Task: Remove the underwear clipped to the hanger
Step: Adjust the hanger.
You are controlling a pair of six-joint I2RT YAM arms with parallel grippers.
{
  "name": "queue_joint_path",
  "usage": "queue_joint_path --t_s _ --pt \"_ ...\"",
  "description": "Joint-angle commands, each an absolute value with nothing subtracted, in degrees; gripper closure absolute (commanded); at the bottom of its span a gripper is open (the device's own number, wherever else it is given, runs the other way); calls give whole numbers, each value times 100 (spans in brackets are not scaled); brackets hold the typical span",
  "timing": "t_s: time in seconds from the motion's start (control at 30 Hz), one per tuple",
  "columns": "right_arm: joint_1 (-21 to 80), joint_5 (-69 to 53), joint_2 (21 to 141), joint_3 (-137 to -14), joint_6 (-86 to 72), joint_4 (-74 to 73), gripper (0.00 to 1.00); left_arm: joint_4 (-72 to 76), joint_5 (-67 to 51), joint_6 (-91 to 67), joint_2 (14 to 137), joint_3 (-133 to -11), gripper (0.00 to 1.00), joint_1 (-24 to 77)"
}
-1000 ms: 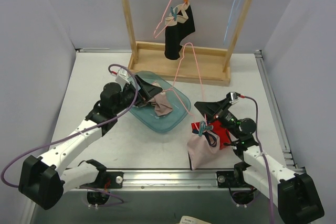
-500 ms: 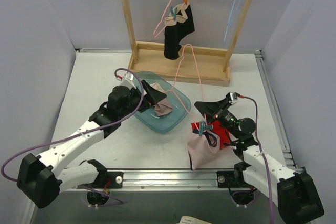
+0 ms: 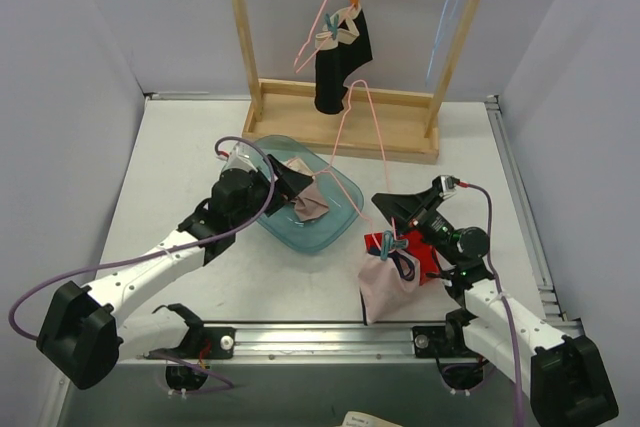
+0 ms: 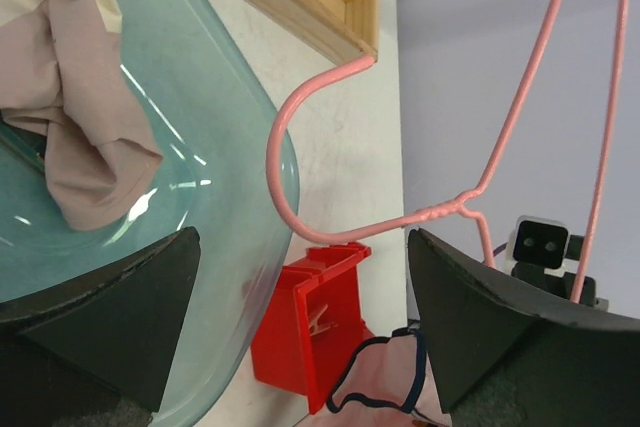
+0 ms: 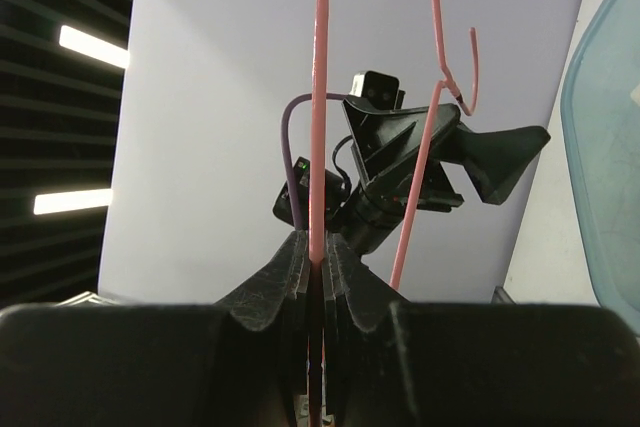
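A pink wire hanger (image 3: 378, 147) is pinched in my shut right gripper (image 3: 386, 209), well above the table; the wire (image 5: 320, 97) runs up from between the closed fingers. From that hanger hangs pale pink underwear (image 3: 383, 287) with dark trim, held by a blue clothespin (image 3: 390, 244). Black underwear (image 3: 340, 62) stays clipped to another pink hanger (image 3: 325, 17) on the wooden rack. My left gripper (image 3: 296, 183) is open and empty above a teal basin (image 3: 340, 222), where pale pink underwear (image 4: 90, 147) lies. Between its fingers I see the hanger's hook (image 4: 300, 147).
A red box (image 4: 305, 317) with a clothespin inside stands right of the basin, under the held hanger. The wooden rack (image 3: 345, 122) fills the back of the table, with a blue hanger (image 3: 445, 27) on its right post. Walls close in on both sides.
My left arm has moved down a little, bringing the open gripper lower over the basin. The right arm and its hanger have stayed put.
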State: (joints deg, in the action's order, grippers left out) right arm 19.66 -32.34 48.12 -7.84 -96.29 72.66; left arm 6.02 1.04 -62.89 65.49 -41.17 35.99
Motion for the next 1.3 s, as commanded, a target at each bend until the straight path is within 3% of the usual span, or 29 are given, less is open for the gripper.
queue_joint_path --t_s 0.0,0.3,0.47,0.7,0.83,0.97,1.2,1.23,1.27 --pt "2021 -3261 4685 -817 -9747 11487 100 1554 272 -6460 6451 -4096 6 3551" --pt "2021 -3322 4667 -773 -9791 11487 100 2390 -175 -6855 6960 -4175 0 3542" --pt "2021 -3322 4676 -721 -9800 11487 100 2601 -290 -6926 6944 -4061 22 3489" --pt "2021 -3384 4755 -694 -9765 11487 100 2558 -377 -6891 6627 -3999 37 3340" --pt "2021 -3375 4772 -694 -9747 11487 100 2584 -623 -6926 6688 -4052 52 3340" --pt "2021 -3375 4781 -677 -9721 11452 100 2671 -852 -7048 6706 -4017 73 3322" --pt "2021 -3366 4843 -659 -9703 11391 100 2803 -1125 -7154 6644 -3920 88 3270" --pt "2021 -3366 4851 -650 -9703 11391 100 2821 -1151 -7172 6645 -3920 97 3261" --pt "2021 -3375 4869 -650 -9694 11382 100 2865 -1204 -7172 6636 -3937 97 3261"
